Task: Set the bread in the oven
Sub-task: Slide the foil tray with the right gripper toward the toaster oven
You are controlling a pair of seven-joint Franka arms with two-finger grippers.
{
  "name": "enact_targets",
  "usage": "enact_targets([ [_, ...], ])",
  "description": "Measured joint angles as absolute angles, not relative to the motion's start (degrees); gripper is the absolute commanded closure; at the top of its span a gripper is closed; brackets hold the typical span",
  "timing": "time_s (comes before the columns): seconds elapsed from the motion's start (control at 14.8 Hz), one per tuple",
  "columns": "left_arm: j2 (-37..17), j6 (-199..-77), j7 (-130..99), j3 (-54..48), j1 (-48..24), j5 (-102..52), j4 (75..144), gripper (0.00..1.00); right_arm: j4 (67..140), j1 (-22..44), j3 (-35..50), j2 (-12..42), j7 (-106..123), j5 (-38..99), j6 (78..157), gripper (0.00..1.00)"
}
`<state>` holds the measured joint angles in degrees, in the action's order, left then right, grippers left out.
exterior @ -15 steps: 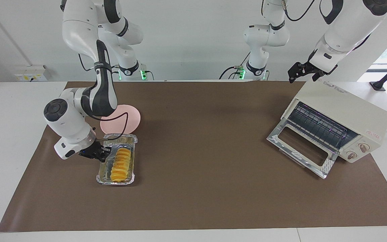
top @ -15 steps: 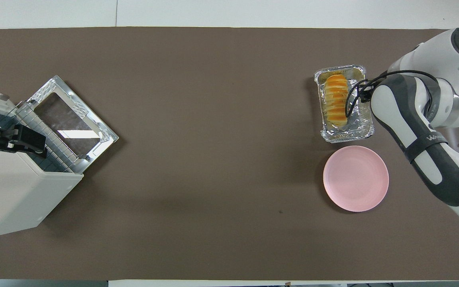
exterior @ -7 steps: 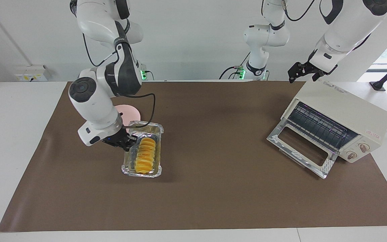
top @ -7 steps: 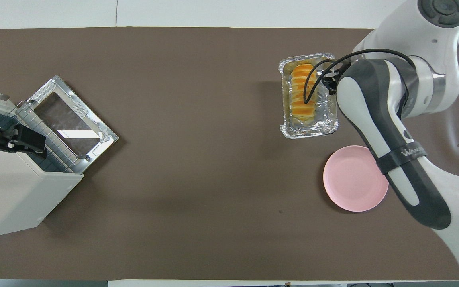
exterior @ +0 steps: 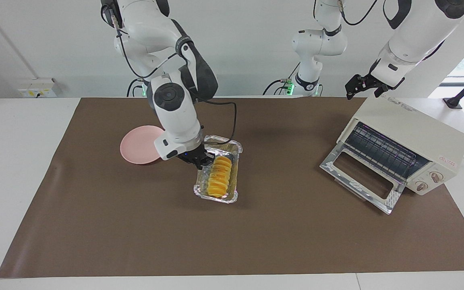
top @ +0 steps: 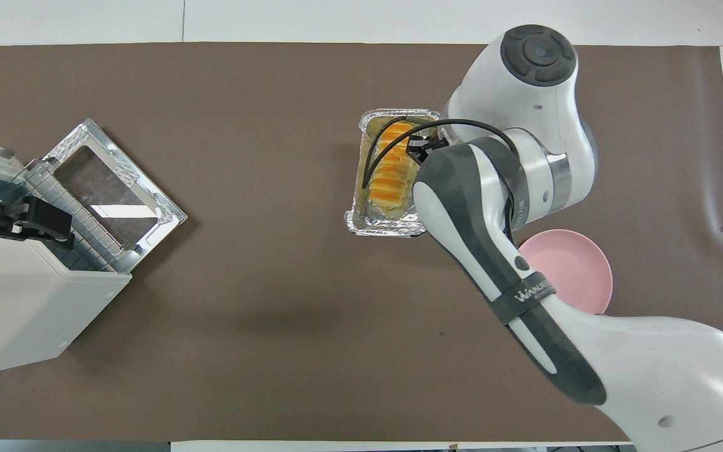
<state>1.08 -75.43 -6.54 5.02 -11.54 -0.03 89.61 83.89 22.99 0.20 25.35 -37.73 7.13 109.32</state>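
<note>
Right claw (exterior: 200, 159) is pinched on the foil tray (exterior: 232, 151) rim, carrying it low over mid-surface with the bread (exterior: 219, 180) inside. One-sided grip, so the tray could tilt and dump the loaf before the oven (exterior: 411, 139). Left claw (exterior: 361, 85) waits over the oven; can't tell its state.

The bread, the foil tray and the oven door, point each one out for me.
bread (exterior: 220, 176): facing view, on the middle of its ridged top.
foil tray (exterior: 216, 198): facing view, on its crinkled rim at the end farthest from the robots.
oven door (exterior: 360, 174): facing view, on the glass of the dropped-open door.
</note>
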Motion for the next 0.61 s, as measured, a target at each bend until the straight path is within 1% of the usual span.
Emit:
enact_targets([
  [0.27, 1.1, -75.4, -6.5, 5.0, -11.5, 0.0, 89.6, 0.00, 87.6, 29.4, 0.2, 26.4, -45.2, 7.5, 116.7, 1.00],
  [0.61, 1.1, -75.4, -6.5, 5.0, -11.5, 0.0, 89.6, 0.00, 93.3, 33.5, 0.2, 26.7, -46.5, 7.5, 125.5, 1.00],
])
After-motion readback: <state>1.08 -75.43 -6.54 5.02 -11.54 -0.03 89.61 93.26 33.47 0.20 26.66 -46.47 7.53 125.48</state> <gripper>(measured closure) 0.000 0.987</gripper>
